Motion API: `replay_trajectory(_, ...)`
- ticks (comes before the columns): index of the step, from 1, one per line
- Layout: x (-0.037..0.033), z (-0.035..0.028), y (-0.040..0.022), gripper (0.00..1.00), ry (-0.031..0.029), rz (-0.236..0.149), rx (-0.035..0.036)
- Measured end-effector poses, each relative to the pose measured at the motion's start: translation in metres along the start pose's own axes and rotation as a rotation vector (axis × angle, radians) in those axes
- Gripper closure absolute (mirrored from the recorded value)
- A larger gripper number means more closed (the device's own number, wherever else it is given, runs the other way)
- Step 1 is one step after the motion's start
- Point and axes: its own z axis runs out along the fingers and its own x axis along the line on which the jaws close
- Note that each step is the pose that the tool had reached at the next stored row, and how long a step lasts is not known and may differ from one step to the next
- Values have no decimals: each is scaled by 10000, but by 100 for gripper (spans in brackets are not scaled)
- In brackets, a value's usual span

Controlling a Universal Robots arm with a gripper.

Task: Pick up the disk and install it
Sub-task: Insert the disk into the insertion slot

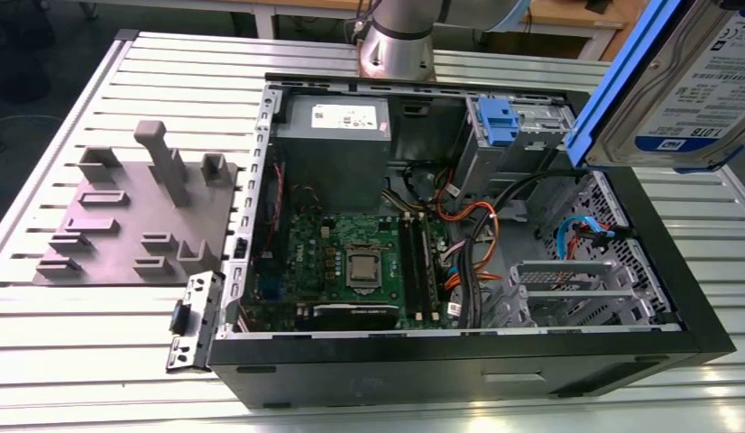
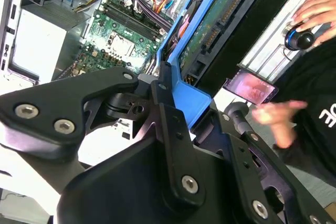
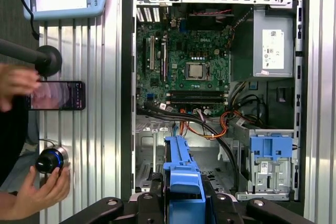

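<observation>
One gripper (image 2: 191, 106) is holding one disk (image 1: 692, 81) in the air above one open computer case (image 1: 469, 370). In the second wrist view the fingers (image 2: 168, 114) are clenching the disk's blue bracket, and the drive's circuit-board side is facing that camera. In the exterior view the disk is hanging at 2 o'clock, close to the camera, with its label side showing and without touching the case. The case is lying on its side on the slatted metal surface (image 1: 59, 343) with its side panel off. Inside the case, one grey power supply box (image 1: 336, 135) is sitting at 11 o'clock, one green motherboard (image 1: 348, 257) at 7 o'clock, and one small blue tab (image 1: 499, 122) at 1 o'clock. One grey fixture plate (image 1: 120, 216) is resting on the surface at 9 o'clock of the case, just beside it. The arm's base (image 1: 397, 36) is standing at 12 o'clock. In the first wrist view, a person is showing two hands beside the case: one hand (image 3: 42, 195) is cupping one round knob (image 3: 50, 160), and the other hand (image 3: 16, 82) is hovering near one phone (image 3: 58, 95) lying flat on the surface.
</observation>
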Motion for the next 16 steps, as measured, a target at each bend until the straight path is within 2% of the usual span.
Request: replay_trajectory(16,0,16,0,64,1,0,0)
